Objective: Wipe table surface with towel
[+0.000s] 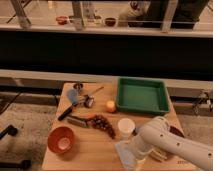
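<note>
Since the claw (136, 158) hangs spread wide and holding nothing, just on the near side of the white cup (125, 127) and down at the towel (123, 151), the step in hand looks like the pick-up. Next it must pinch the rumpled cloth, which lies on the surface (95, 150) close to the near edge. Bare room for wiping opens left of the cup, short of the red bowl (61, 139); grapes (102, 123) crowd the cup's left side.

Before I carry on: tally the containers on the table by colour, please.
Green rectangular plastic tray: 1
Orange round bowl: 1
White cylindrical cup: 1
Total: 3
Gripper: low over the rumpled pale grey-blue towel, near the front edge of the light tan wooden table surface.
</note>
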You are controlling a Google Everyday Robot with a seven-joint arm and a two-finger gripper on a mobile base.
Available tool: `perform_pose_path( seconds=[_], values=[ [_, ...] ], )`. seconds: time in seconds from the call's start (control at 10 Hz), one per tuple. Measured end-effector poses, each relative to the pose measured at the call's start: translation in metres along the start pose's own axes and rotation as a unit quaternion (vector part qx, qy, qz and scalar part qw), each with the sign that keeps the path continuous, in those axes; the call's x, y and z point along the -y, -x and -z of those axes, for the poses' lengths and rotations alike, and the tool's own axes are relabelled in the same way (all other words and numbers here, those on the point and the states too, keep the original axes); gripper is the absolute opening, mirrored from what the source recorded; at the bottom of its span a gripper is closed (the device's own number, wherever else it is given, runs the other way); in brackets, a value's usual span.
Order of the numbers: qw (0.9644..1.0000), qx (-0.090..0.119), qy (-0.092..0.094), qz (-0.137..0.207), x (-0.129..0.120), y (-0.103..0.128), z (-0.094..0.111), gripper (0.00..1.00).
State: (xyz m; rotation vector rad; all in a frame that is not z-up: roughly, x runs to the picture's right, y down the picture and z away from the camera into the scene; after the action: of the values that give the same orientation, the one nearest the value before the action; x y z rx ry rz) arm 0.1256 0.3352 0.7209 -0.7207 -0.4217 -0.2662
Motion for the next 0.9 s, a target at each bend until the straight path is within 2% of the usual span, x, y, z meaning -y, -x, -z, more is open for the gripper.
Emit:
perform_pose_path(
  seconds=[0.5,0.9],
  values=[
    [0.9996,-0.005,-0.021,0.016,0.004,-0.008,-0.007,0.8],
    [0.9993,-0.013,-0.027,0.023,0.007,-0.016,-0.014,0.8]
  ],
)
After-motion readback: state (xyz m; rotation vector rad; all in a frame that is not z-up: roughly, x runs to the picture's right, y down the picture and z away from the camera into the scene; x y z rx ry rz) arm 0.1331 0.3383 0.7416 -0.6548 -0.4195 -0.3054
